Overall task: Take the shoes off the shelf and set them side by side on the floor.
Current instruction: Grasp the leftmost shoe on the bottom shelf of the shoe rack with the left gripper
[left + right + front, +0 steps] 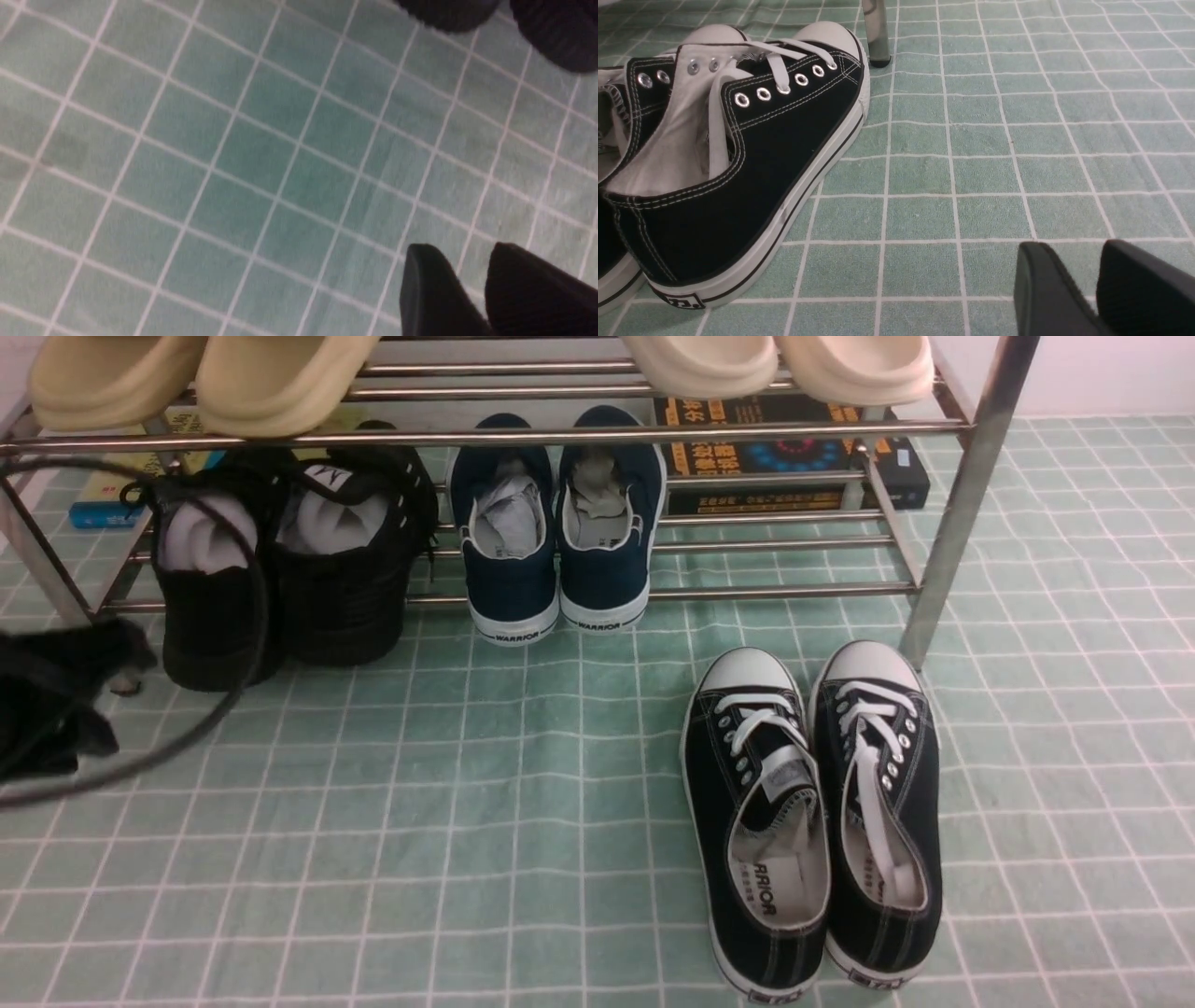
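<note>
Black 2-fingered left gripper (462,247) hovers above the pale green cloth floor (289,172) with its white grid, holding 0 things; I cannot tell whether its jaws are clenched or released, nor those of the matching right gripper (1073,245). Shiny chrome tubular shelf (485,435) bears 2 all-black knit sneakers (341,597), paper-stuffed, side by side on its lower tier, left of 2 navy white-soled shoes (607,569).
</note>
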You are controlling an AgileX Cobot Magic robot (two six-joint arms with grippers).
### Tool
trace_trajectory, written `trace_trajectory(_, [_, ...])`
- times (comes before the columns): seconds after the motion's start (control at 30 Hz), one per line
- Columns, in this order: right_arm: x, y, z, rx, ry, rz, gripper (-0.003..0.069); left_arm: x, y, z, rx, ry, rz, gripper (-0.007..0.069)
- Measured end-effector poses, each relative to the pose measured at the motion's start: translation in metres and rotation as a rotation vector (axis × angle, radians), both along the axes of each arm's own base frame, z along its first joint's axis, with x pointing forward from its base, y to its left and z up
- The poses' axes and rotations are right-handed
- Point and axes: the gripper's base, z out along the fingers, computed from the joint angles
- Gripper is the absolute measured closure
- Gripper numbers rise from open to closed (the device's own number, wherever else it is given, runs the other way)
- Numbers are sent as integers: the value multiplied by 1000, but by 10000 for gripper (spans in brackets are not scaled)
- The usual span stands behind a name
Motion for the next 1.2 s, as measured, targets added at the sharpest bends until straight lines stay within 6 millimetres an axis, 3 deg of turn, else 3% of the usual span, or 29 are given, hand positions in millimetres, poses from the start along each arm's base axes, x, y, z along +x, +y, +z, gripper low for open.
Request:
trace_trajectory(0.17, [0,0,0,0,0,0,451,48,5,7,12,-121,65,210])
trace_trajectory(0.3, [0,0,0,0,0,0,443,68,5,7,-12,-243,90,147])
trace_trajectory(0.5, [0,0,0,0,0,0,436,90,4,-3,-33,-332,79,134])
trace_trajectory(0.7, [0,0,0,0,0,0,431,113,3,-36,-32,-291,67,133])
trace_trajectory(1.03, [0,0,0,0,0,0,422,131,5,-60,86,-293,-33,133])
trace_trajectory(1.13, [0,0,0,0,0,0,421,135,4,-68,90,-292,-45,145])
trace_trajectory(1.2, [0,0,0,0,0,0,421,138,4,-75,91,-276,-48,199])
